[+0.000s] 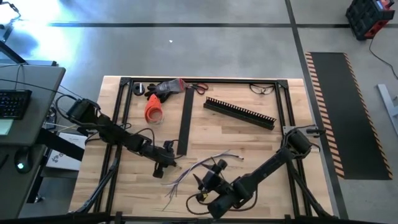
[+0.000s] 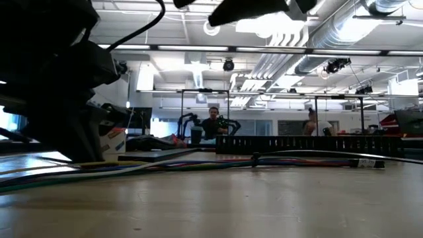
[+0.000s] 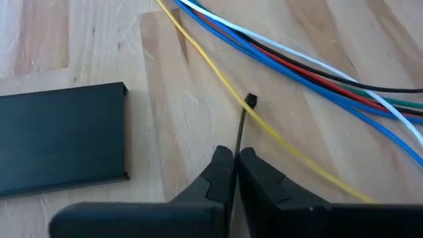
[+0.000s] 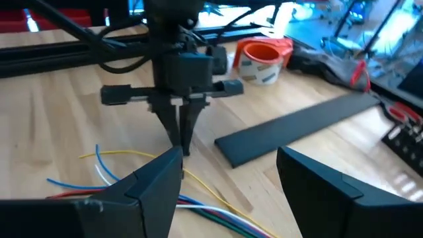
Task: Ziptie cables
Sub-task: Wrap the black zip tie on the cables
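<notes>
Black flat strip [image 3: 63, 139] lies beside cables [image 3: 310, 69]; left hand [image 3: 234, 165] pinches a ziptie [image 3: 243, 122]

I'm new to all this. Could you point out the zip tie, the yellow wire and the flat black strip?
zip tie [image 3: 240, 129]: left wrist view, its thin strap.
yellow wire [image 3: 198, 47]: left wrist view, mid-length.
flat black strip [image 3: 63, 139]: left wrist view, its top face.

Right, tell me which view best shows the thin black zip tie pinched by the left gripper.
The left wrist view: the thin black zip tie stands between the shut left gripper fingers, its head by the yellow wire. The right wrist view shows that gripper head-on, tie indistinct. The high and low views don't resolve it.
</notes>
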